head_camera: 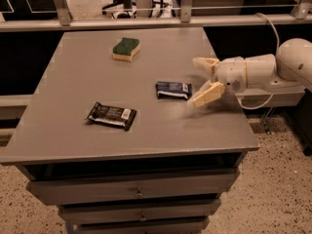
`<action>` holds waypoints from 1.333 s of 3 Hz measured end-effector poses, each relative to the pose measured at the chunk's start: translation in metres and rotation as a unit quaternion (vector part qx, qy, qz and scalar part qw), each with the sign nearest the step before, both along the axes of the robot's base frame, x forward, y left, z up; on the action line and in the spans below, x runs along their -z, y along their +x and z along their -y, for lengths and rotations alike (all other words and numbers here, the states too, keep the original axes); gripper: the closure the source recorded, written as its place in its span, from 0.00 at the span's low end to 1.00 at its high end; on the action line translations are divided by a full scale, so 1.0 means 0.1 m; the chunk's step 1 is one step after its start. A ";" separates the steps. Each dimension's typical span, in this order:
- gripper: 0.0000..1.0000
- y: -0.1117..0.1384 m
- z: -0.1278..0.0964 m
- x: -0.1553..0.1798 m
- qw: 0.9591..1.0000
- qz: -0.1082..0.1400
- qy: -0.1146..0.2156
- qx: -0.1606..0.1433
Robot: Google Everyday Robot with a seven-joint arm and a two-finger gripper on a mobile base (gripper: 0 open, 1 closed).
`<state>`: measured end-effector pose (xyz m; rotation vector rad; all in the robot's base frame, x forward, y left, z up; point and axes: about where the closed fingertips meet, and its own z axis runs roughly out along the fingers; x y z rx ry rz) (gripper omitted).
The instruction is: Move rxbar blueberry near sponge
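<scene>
Dark-blue rxbar blueberry [173, 89] lies flat beside the spread gripper [206, 79]; green-topped sponge [126, 48] sits well apart.

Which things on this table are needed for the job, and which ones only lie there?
Needed:
- rxbar blueberry, mid-right
- sponge, at the far side
- gripper, open, just right of the blue bar, not touching it

Only lying there:
- black-wrapped bar, near left
</scene>
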<state>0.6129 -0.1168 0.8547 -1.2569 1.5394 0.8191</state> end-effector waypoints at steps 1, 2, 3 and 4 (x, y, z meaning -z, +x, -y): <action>0.00 0.04 -0.09 0.08 1.000 -0.006 -0.006 -0.004; 0.00 0.05 -0.13 0.12 1.000 -0.012 -0.014 -0.004; 0.21 0.02 -0.19 0.17 0.999 -0.028 -0.031 -0.006; 0.45 -0.01 -0.22 0.20 0.998 -0.039 -0.043 -0.007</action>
